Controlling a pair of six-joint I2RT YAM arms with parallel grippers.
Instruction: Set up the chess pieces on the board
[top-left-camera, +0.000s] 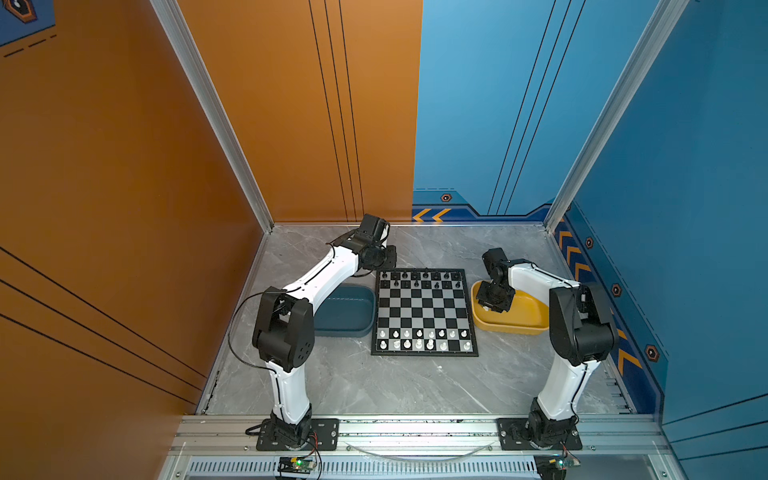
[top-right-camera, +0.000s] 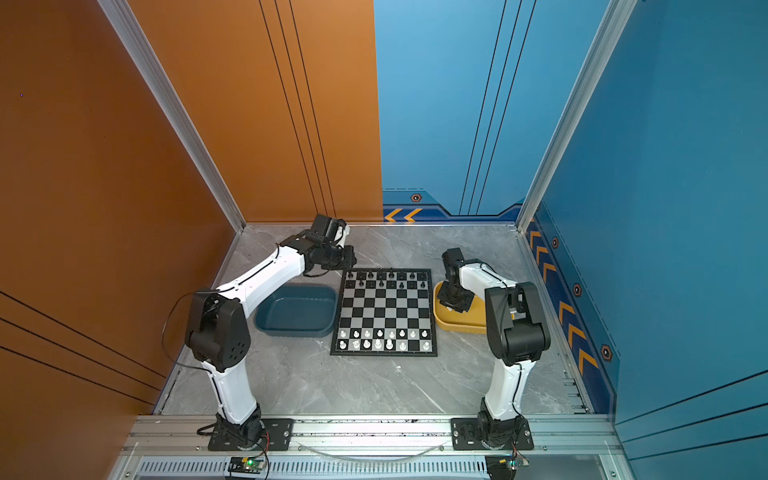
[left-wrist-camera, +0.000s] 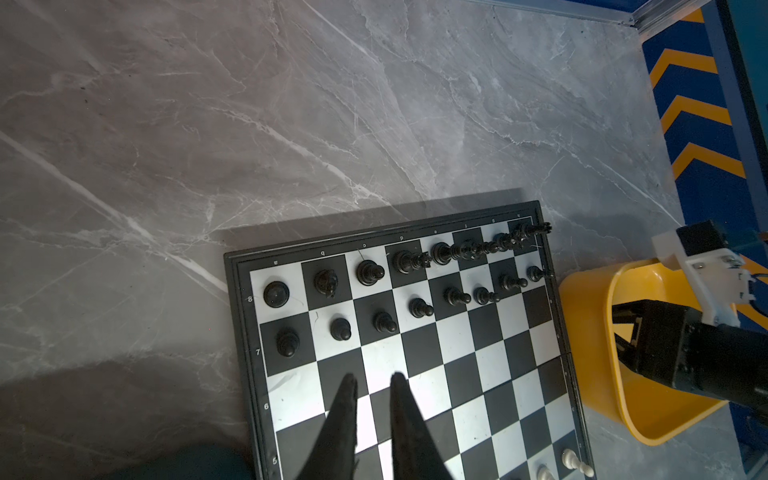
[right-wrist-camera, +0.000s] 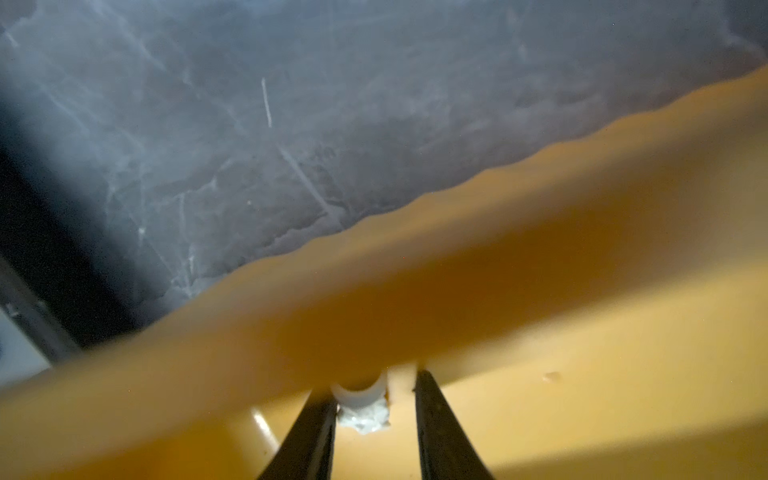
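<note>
White and tiny, the loose piece (right-wrist-camera: 361, 409) is lying on the floor of the yellow tray (right-wrist-camera: 457, 291), right up against its wall. It's too blurry to say which piece. The right claw (right-wrist-camera: 374, 388) is straddling it, jaws apart: one finger (right-wrist-camera: 316, 432) is touching it and the other is showing a clear gap, so nothing's being pinched yet. I'm reading this as the pick-up step.

The board (top-left-camera: 424, 311) is sitting just beside that tray. The black men (left-wrist-camera: 370, 272) are filling both far rows and the white men (top-left-camera: 419, 344) are lining the near two, with what looks like one gap in the nearest row, second square from the tray side.

Next move, I'm guessing, is closing squarely on the piece, lifting it clear of the rim, then lowering it into that gap without bumping the tightly packed neighbours.

The left claw (left-wrist-camera: 374, 378) is hovering over the board's far-left part, fingers only a sliver apart and carrying nothing. The teal tray (top-right-camera: 291, 307) is sitting on the board's other side, on the grey marble table (top-left-camera: 374, 386).
</note>
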